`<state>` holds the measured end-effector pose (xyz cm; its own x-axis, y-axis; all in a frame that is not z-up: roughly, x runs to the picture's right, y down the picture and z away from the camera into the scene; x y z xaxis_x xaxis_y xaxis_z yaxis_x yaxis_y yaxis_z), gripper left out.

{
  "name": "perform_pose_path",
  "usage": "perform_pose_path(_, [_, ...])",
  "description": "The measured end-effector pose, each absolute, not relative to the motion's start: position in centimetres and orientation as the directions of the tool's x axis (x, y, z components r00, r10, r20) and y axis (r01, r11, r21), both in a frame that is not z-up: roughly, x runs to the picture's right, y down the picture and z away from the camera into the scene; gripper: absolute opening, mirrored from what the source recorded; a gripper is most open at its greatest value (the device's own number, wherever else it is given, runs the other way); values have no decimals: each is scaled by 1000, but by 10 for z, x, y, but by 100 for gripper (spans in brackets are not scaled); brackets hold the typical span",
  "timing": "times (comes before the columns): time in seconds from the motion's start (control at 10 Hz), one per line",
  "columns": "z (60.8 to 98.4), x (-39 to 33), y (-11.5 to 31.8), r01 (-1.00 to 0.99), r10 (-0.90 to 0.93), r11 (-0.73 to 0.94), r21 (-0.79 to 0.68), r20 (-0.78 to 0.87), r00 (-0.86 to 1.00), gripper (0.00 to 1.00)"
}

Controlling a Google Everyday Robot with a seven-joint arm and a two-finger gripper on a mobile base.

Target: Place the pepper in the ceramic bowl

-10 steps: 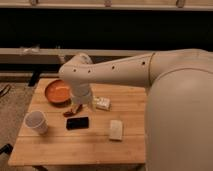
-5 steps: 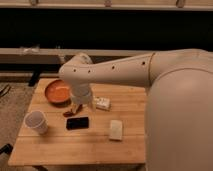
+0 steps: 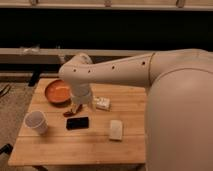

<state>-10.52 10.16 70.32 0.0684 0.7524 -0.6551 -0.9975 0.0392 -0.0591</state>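
A small dark red pepper (image 3: 69, 113) lies on the wooden table (image 3: 75, 147), just in front of the ceramic bowl (image 3: 56, 92). The bowl is shallow, orange and holds nothing, and it stands at the table's back left. My gripper (image 3: 77, 107) hangs down from the white arm right over the pepper's right end, well above the tabletop and open. The wrist hides most of the gripper and the bowl's right edge.
A white cup (image 3: 36, 121) stands at the front left. A flat black phone (image 3: 77, 122) lies just in front of the pepper. A small white box (image 3: 103, 103) sits right of the gripper, and a pale packet (image 3: 116, 129) lies further forward. My arm's bulk fills the right side.
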Motion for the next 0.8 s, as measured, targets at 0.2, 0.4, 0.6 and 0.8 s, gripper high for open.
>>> perform_pose_path(0.2, [703, -105, 102, -997, 753, 40, -59, -655, 69, 65])
perform_pose_path(0.4, [711, -120, 103, -996, 750, 57, -70, -656, 89, 65])
perform_pose_path(0.6, [734, -153, 106, -993, 743, 88, -85, -658, 122, 65])
perform_pose_path(0.8, [762, -175, 103, -993, 745, 90, -81, -655, 122, 65])
